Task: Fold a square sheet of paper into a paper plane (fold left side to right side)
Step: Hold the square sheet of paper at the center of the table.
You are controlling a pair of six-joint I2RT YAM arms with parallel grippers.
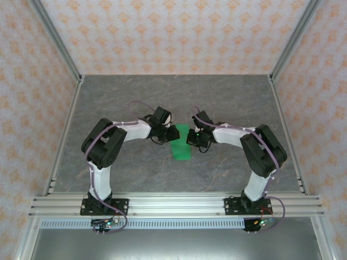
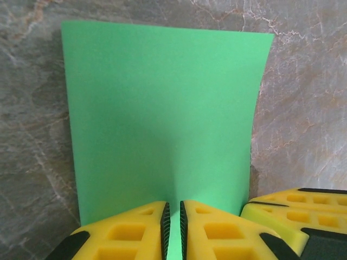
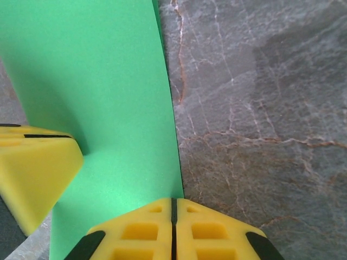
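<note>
Left arm [image 1: 108, 143]: elbow bent out, wrist inward.
Right arm [image 1: 260, 146]: mirrored.
Left gripper [image 2: 173, 206]: pinched, sliver apart.
Right gripper [image 3: 173, 201]: clamped tight.

Counter [image 1: 135, 97] open far, left, right. Centre tight: left gripper [image 2: 173, 214] and right gripper [image 3: 173, 208] just beside each other at green sheet [image 1: 181, 147], hardly a gap between them.

The paper [image 2: 162, 108] was thin, smooth and matt, a plain green sheet shading softly where it curved. The surface [image 1: 135, 92] looked like grey stone veined with pale and rusty lines, dull rather than polished. The left fingers [image 2: 130, 230] and right fingers [image 3: 146, 230] were moulded yellow plastic, matt, with black strips on their inner faces. The arms [image 1: 133, 130] had glossy white and black plastic shells; the rails [image 1: 173, 203] were bare metal — ribbed and silvery. The walls [image 1: 173, 32] wore printed wallpaper.
</note>
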